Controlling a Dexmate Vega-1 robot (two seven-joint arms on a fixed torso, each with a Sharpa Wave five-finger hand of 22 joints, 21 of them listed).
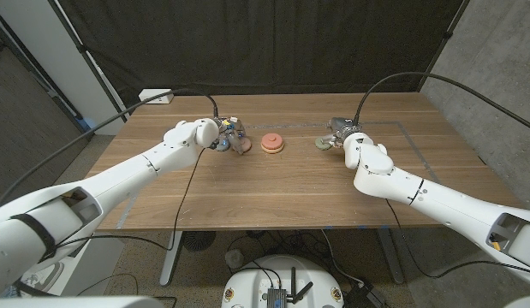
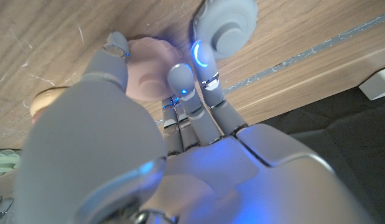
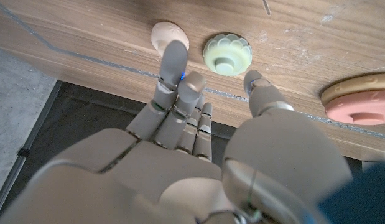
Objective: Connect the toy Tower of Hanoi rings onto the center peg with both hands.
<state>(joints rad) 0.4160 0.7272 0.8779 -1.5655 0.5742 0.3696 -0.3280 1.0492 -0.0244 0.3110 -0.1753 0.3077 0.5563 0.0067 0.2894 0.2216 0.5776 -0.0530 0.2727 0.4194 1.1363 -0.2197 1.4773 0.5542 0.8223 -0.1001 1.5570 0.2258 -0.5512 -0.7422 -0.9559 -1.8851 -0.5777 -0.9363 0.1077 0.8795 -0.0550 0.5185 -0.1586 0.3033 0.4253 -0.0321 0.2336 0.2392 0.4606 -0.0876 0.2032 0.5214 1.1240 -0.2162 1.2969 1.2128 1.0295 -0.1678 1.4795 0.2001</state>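
White plastic arms come in from the near corners and meet the toy pieces at mid-table, so the near part of the wooden table (image 1: 273,201) carries nothing but them. The left hand (image 1: 223,137) reaches a pale mauve scalloped ring (image 2: 148,78), its fingers spread around it; the left wrist view shows fingertips beside the ring, yet I cannot tell whether they grip it. A grey-blue round knobbed piece (image 2: 226,25) lies just beyond those fingers. The right hand (image 1: 343,137) is open, fingers apart and holding nothing, hovering over a pale green scalloped ring (image 3: 227,54), which lies just ahead of its fingertips; a small peach rounded piece (image 3: 170,34) sits beside that ring. Between the two hands stands the salmon-pink round base with its center peg (image 1: 272,143), inward from each hand. Judging by this, each ring travels toward the middle, and the left hand looks slightly nearer the peg.
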